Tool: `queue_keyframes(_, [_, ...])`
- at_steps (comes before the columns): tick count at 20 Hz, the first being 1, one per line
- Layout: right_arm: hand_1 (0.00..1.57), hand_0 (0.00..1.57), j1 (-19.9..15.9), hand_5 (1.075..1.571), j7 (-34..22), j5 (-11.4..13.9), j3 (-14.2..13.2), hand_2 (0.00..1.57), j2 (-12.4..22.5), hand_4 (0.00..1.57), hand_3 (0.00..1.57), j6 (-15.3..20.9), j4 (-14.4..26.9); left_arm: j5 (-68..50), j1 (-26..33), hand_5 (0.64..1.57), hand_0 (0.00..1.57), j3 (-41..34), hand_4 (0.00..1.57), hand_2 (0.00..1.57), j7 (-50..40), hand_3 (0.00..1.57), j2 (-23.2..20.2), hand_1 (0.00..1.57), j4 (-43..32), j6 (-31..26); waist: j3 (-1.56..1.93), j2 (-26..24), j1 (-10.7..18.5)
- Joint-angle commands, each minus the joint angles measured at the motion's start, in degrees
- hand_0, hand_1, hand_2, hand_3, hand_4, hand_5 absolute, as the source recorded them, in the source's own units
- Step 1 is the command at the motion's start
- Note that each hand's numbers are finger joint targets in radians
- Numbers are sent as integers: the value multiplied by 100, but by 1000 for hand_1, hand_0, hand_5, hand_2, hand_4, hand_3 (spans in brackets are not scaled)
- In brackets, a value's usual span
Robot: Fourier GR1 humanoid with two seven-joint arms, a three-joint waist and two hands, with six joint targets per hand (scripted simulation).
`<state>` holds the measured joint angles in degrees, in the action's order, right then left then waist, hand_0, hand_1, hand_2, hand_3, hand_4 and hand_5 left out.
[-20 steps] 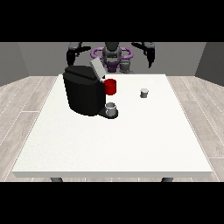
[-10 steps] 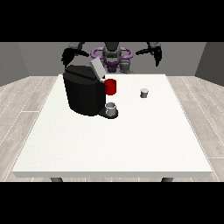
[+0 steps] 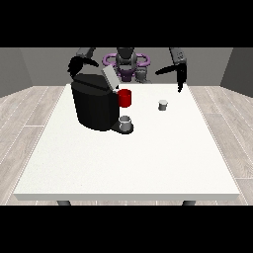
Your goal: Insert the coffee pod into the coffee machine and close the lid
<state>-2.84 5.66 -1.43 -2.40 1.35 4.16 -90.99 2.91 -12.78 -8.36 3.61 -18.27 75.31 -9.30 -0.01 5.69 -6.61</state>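
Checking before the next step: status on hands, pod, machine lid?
Robot hand at view's right raised past the far table edge, holding nothing. Robot hand at view's left behind coffee machine. Coffee pod on table, untouched. Lid up. Path clear.

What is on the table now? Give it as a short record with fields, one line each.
table: white table
machine: black coffee machine at the view's left, lid raised
pod: small grey coffee pod standing alone, right of the machine
cup: grey cup on the machine's base
red part: red part on the machine's side
hand at the view's right: hand above the far edge, holding nothing
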Motion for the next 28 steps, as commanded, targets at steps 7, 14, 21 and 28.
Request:
queue_keyframes(7, [0,0,-542,1571,92,2,-28,0,16,337,0,76,474,477,-958,1571,0,-66,0,0,169,0,-190,0,-1534,79,1,496,11])
queue_keyframes(14, [0,0,-718,1571,-618,240,169,0,-40,371,0,419,440,996,-1270,1571,0,119,0,0,264,0,-289,0,-2314,136,-2,422,-92])
queue_keyframes(21, [0,0,-755,1571,-190,270,-95,0,153,424,0,361,1271,1505,-1377,1571,446,396,0,606,186,295,70,446,-2699,415,1,124,118])
queue_keyframes(28, [0,0,-651,1571,-145,319,46,0,-22,386,0,438,1347,2059,-1510,1571,634,620,0,756,153,487,-272,634,-3050,436,2,141,12])
